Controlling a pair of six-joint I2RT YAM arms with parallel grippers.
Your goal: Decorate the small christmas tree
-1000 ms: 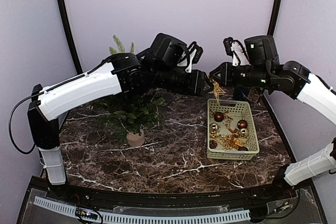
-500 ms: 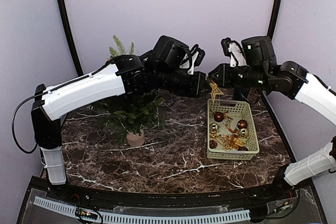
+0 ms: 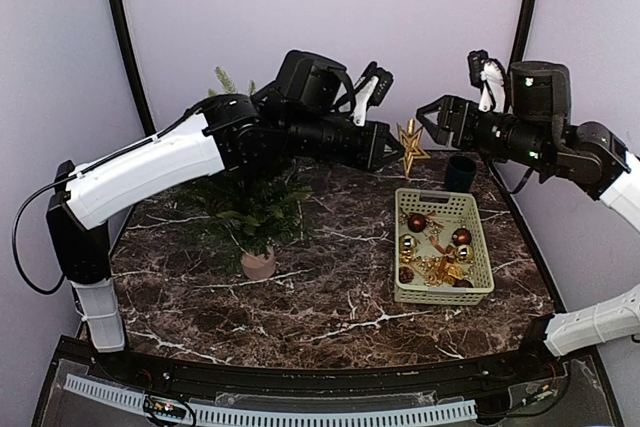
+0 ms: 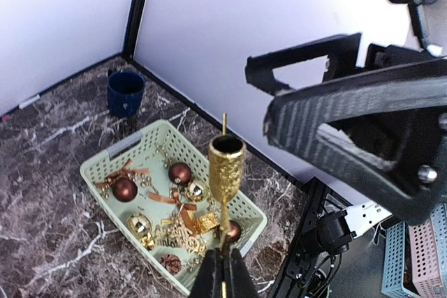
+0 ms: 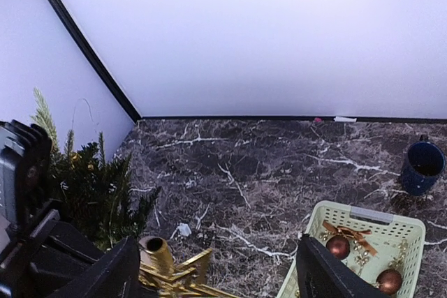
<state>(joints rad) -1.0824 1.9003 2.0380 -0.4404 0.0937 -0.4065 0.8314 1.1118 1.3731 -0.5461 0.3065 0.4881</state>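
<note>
Several brown, gold baubles (image 3: 417, 222), bows (image 5: 347, 231) inside green basket (image 3: 444, 297); blue cup (image 3: 460, 173) nearby.

No text, brand, number or sign can be read in any view. Every surface shown is free of lettering or too blurred to tell.
</note>
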